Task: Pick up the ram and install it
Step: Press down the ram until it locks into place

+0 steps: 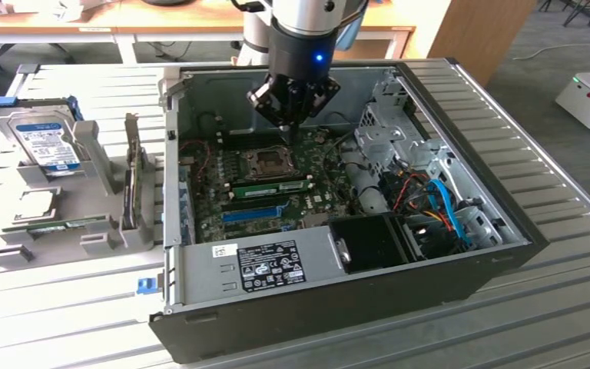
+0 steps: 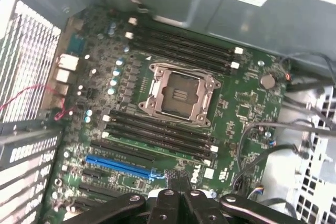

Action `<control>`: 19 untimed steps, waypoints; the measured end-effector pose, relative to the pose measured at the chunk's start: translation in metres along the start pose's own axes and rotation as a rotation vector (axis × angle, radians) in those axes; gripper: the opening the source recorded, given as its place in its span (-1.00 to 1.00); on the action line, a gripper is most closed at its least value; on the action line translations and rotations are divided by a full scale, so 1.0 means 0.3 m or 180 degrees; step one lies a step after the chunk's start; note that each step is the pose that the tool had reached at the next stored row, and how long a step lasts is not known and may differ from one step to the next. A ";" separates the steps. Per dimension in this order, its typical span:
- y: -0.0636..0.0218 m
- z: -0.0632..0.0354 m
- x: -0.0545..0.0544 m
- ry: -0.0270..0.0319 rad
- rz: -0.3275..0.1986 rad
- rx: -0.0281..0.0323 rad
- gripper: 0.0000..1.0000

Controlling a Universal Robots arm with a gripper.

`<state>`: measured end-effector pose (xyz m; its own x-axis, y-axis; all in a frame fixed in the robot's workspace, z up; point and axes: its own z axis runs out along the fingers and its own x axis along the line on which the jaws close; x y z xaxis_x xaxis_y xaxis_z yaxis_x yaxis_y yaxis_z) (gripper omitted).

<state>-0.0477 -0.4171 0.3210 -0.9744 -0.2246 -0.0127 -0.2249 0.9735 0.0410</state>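
The ram point(image 1: 273, 187) is a thin green stick in the grey rack left of the case. In the wrist view the ram point(image 2: 160, 146) is out of sight. How deep it sits I cannot tell. My gripper point(image 1: 290, 137) hangs above the board, over the far side of the socket, clear of the ram. Its fingers point(image 2: 178, 184) are pressed together with nothing between them.
The open PC case point(image 1: 500, 231) walls in the board on all sides. A blue slot point(image 1: 252, 213), a black fan shroud point(image 1: 377, 242) and loose cables point(image 1: 444, 204) lie inside. At the exterior view's left, a grey rack point(image 1: 95, 154) holds a hard drive point(image 1: 49, 142).
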 end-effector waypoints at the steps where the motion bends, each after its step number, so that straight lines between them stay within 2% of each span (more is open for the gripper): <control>1: 0.000 0.001 0.000 -0.0002 0.0057 0.0001 -0.79; 7: 0.000 0.004 0.000 -0.0016 0.0399 0.0005 -0.79; 13: 0.000 0.006 0.000 -0.0027 0.0667 0.0009 -0.79; 15: 0.000 0.006 0.000 -0.0030 0.0723 0.0009 -0.79; 19: 0.000 0.006 0.000 -0.0030 0.0731 0.0009 -0.79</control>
<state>-0.0476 -0.4171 0.3191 -0.9999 0.0033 -0.0127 0.0028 0.9992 0.0410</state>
